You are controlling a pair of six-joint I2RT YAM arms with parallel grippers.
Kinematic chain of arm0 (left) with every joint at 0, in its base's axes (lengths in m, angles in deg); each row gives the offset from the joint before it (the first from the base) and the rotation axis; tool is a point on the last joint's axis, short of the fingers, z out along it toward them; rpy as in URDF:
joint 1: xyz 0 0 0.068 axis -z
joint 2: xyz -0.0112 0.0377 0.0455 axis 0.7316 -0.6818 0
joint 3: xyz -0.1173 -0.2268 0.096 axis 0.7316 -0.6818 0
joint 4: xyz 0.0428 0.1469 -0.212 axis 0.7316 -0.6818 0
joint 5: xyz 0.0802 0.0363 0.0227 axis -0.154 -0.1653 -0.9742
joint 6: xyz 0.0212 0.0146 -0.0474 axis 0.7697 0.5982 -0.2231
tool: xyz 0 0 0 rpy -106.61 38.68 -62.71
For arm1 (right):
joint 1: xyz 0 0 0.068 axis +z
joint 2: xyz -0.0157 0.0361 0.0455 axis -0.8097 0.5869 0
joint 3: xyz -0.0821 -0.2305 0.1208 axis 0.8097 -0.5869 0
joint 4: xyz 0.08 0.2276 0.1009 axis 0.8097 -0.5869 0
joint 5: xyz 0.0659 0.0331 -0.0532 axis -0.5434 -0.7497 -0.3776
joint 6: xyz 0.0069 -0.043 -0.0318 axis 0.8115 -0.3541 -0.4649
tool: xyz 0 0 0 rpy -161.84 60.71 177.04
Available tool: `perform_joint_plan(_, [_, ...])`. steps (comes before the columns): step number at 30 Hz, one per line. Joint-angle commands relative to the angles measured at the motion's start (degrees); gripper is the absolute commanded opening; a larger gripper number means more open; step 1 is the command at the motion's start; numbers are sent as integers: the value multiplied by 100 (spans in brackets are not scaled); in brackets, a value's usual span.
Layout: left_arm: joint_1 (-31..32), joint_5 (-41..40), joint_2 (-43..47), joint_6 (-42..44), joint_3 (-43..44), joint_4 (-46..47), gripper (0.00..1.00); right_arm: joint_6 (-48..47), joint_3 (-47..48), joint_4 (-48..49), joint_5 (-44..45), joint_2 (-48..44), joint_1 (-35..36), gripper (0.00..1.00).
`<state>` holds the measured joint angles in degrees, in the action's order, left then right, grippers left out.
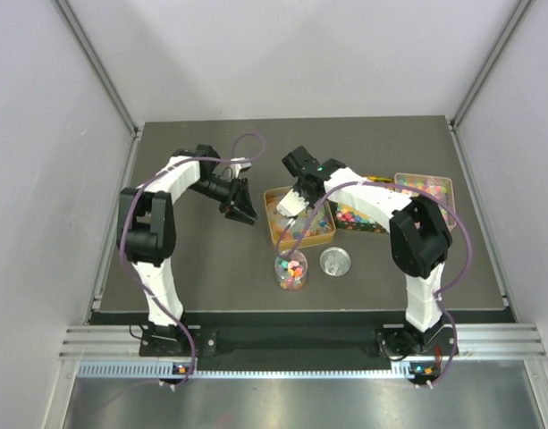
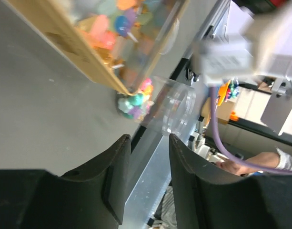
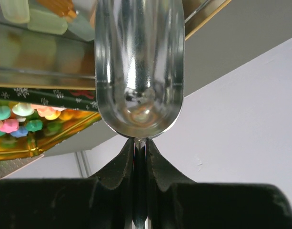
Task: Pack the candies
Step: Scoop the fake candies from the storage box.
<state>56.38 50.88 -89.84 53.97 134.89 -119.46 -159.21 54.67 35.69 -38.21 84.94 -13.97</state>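
Right gripper (image 3: 140, 149) is pinching a scoop (image 3: 140, 67), digging for candies (image 3: 12, 119) beyond its fingertips (image 3: 118, 167); pouring into the jar (image 1: 291, 271) likely comes next. Left gripper (image 2: 146, 160) is hanging open, empty.

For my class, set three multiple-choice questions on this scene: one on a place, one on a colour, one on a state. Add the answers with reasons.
1. Where is the round silver lid relative to the small clear jar of candies?
A. screwed onto it
B. on the dark grey table beside it
C. inside it

2. What colour is the square metal tin under the shiny metal scoop?
A. gold
B. blue
C. white

3. How is the right gripper?
A. open and empty
B. shut on the scoop's handle
C. shut on a candy

Answers: B, the lid lies flat on the table, apart from the jar; A, the tin's rim is gold; B, the wrist view shows it pinching the handle.
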Motion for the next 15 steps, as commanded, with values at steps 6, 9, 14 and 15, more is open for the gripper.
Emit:
perform_joint_plan(6, [-93,329,-773,157,271,29,39,234,-249,106,-82,-1,314,0])
perform_joint_plan(9, [-67,294,-1037,24,392,109,36,242,-372,141,-169,-54,385,0])
perform_joint_plan(14, [144,145,-1591,165,797,-119,35,155,-548,124,-336,-168,420,0])
perform_joint_plan(15, [179,136,-1687,165,841,-111,34,94,-609,107,-372,-177,420,0])
